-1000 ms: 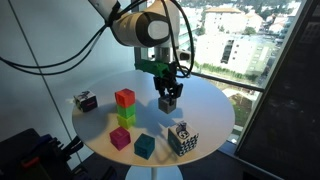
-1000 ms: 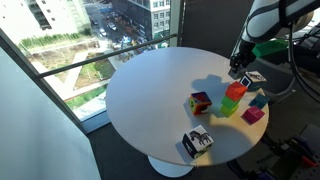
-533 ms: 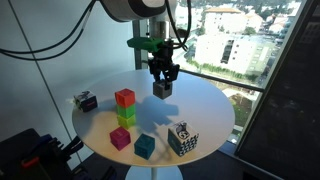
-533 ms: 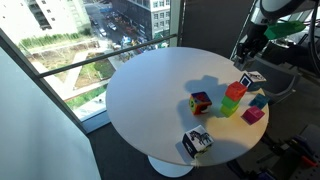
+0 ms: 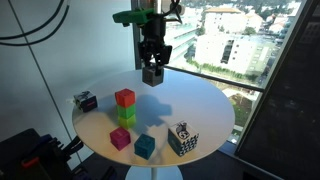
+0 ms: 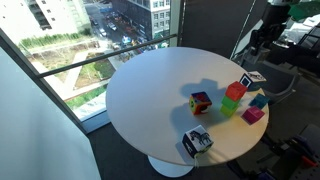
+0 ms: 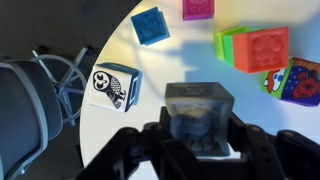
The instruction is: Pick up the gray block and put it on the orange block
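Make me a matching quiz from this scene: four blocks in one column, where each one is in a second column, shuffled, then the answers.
Things:
1. gray block
2. orange block
3. lime green block
4. teal block

Places:
A. on the table beside the magenta block
B. held in the end effector, clear of the table
C. bottom of a three-block stack
D. top of a three-block stack

Pairs: 1-B, 2-D, 3-C, 4-A.
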You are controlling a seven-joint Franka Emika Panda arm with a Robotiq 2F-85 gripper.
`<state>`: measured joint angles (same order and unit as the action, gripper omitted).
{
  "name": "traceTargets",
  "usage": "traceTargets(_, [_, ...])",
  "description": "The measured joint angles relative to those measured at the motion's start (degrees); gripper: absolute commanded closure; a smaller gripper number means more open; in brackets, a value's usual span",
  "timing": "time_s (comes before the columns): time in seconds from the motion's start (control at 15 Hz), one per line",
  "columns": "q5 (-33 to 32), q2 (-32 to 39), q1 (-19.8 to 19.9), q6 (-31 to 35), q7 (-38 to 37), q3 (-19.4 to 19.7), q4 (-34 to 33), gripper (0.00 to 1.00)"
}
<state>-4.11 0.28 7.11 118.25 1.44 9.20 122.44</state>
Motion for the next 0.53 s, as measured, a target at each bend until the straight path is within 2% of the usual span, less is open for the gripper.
traceTargets(0.53, [-0.01, -6.97, 0.0, -0.86, 2.09, -0.31, 6.39, 0.72])
